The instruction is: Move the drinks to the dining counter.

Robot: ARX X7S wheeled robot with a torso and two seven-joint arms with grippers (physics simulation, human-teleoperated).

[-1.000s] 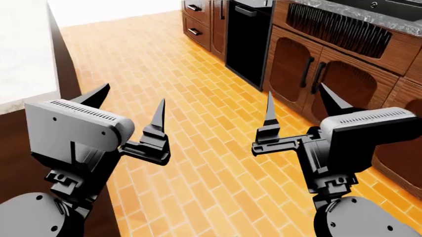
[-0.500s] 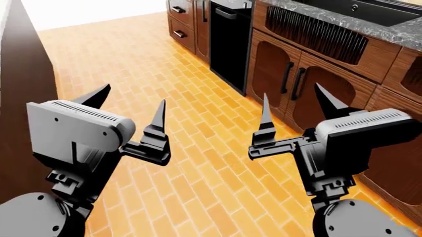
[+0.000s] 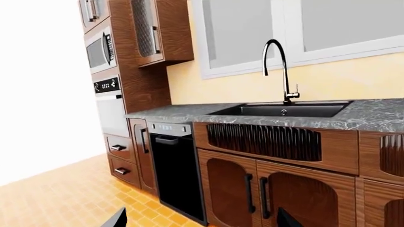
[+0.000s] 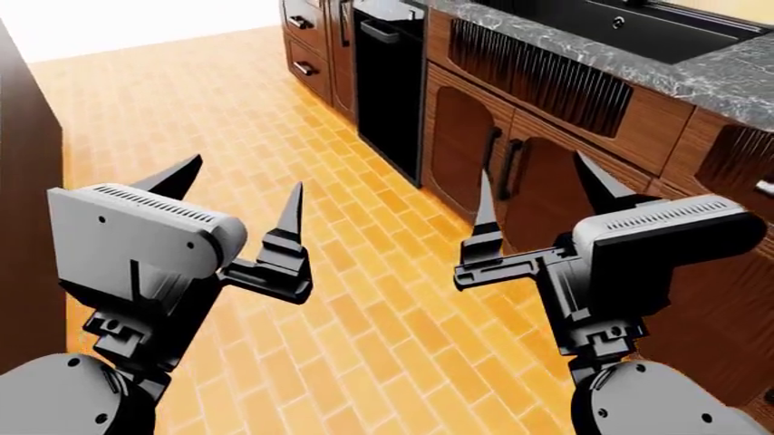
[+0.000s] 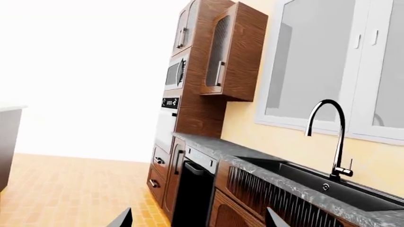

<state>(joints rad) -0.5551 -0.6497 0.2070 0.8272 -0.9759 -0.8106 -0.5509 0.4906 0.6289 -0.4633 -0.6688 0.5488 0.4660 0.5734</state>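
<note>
Head view: left gripper (image 4: 236, 204) and right gripper (image 4: 538, 199), both spread wide and empty, above the orange brick floor (image 4: 242, 118). Wrist views alone show the faucet (image 3: 277, 68), microwave (image 3: 100, 49) and window (image 5: 328, 61). No drinks visible; dining counter's white top visible at the far left edge of the right wrist view.
</note>
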